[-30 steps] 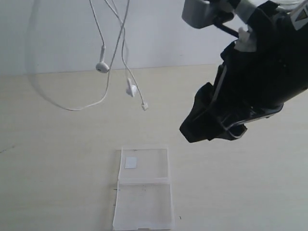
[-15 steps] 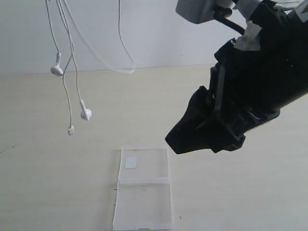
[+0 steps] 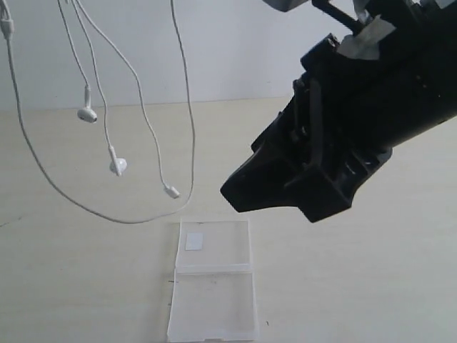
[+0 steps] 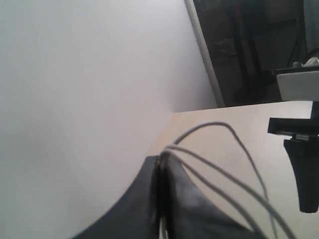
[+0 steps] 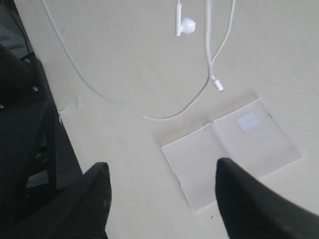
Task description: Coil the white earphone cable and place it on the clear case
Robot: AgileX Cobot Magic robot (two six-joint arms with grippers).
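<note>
Pale worktop (image 3: 71,286) holds the case (image 3: 213,282). The cable (image 3: 87,113), pinched in the left claw (image 4: 160,164), has swung left of it. The released right claw (image 5: 162,169) has advanced above it, so coiling is likely still undone.

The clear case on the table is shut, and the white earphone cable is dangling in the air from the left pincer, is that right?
Not quite: the clear case is not shut. The right wrist view shows it opened flat, its two halves side by side on the table. The rest holds: the white earphone cable dangles in the air from the left pincer.
</note>
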